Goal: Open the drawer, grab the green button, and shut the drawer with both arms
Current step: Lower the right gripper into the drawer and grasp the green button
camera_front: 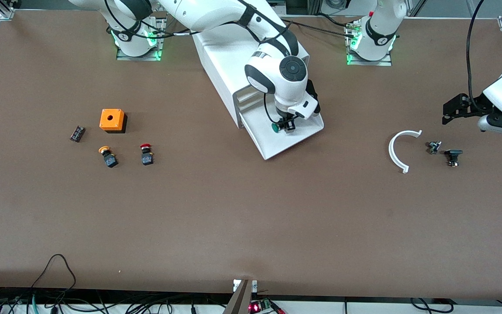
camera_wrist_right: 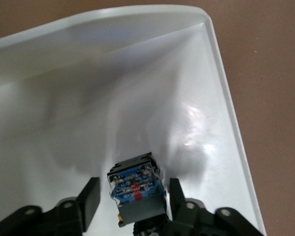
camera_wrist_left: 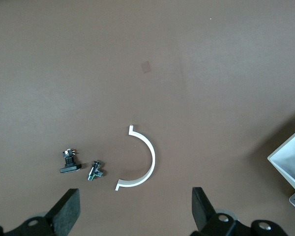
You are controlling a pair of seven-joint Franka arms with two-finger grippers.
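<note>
The white cabinet (camera_front: 220, 65) stands between the two arm bases. Its lowest drawer (camera_front: 277, 152) is pulled out toward the front camera. The green-capped button (camera_front: 276, 127) lies on its side in the drawer tray (camera_wrist_right: 137, 73). My right gripper (camera_front: 286, 124) is down in the drawer. In the right wrist view, the right gripper (camera_wrist_right: 132, 201) is open, one finger on each side of the button's black body (camera_wrist_right: 135, 184), with small gaps. My left gripper (camera_front: 451, 111) waits open and empty in the air at the left arm's end, and it also shows in the left wrist view (camera_wrist_left: 132, 216).
A white half ring (camera_front: 397, 150) and two small metal parts (camera_front: 434, 147) (camera_front: 453, 156) lie under the left gripper. At the right arm's end are an orange box (camera_front: 112, 120), an orange-capped button (camera_front: 108, 156), a red-capped button (camera_front: 147, 155) and a small black block (camera_front: 77, 133).
</note>
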